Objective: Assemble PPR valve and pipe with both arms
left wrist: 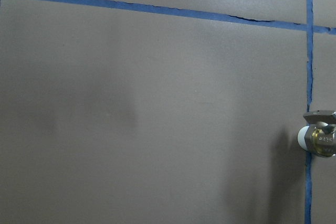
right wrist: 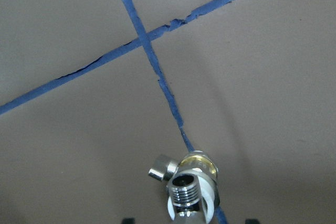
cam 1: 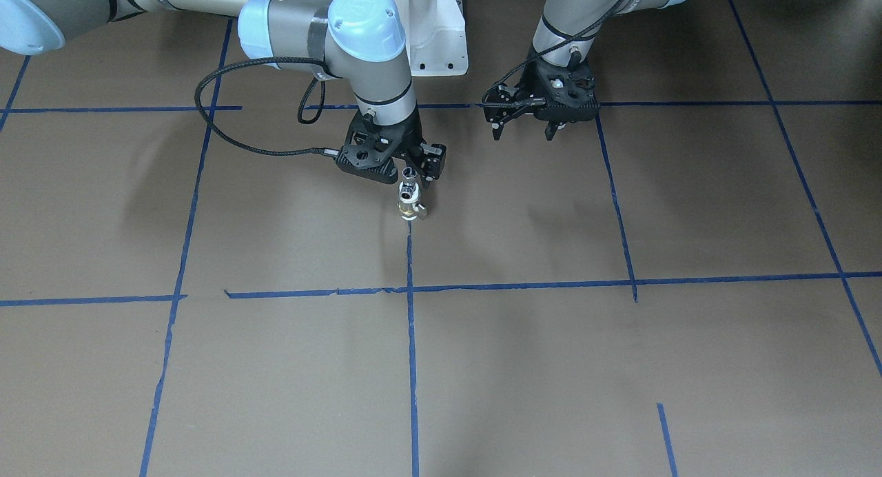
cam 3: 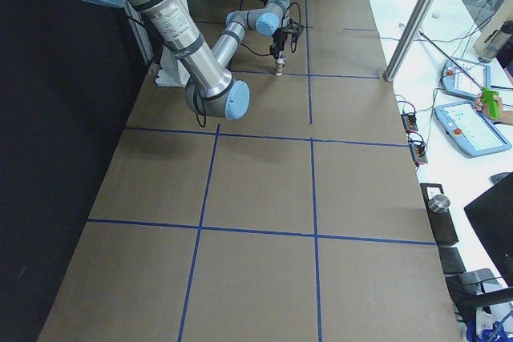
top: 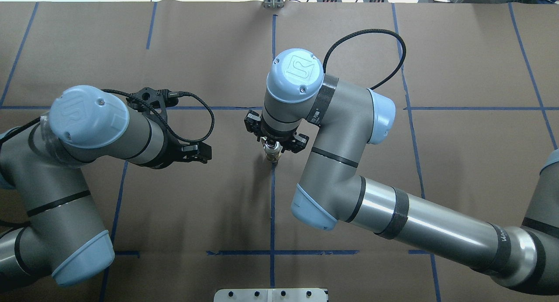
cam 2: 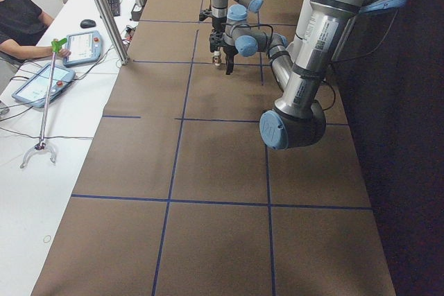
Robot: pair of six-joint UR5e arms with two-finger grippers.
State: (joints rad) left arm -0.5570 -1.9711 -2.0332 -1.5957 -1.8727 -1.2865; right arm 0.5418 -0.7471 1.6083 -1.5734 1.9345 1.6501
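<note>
Pipe (cam 1: 408,185) atop PPR valve (cam 1: 411,209), valve on table (cam 1: 551,360), beneath right pincer (cam 1: 417,176)

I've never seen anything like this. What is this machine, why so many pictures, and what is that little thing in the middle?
It is a robot with two grey arms at a brown table marked with blue tape. Each arm ends in a black pincer. All six pictures show one moment: one camera faces the robot, one looks over its shoulders, two look from the table's ends, one sits on each wrist. On the table stands a small brass-and-white valve with a silver pipe piece in its top. The right pincer hangs open around that piece; the left pincer is open and empty.
</note>
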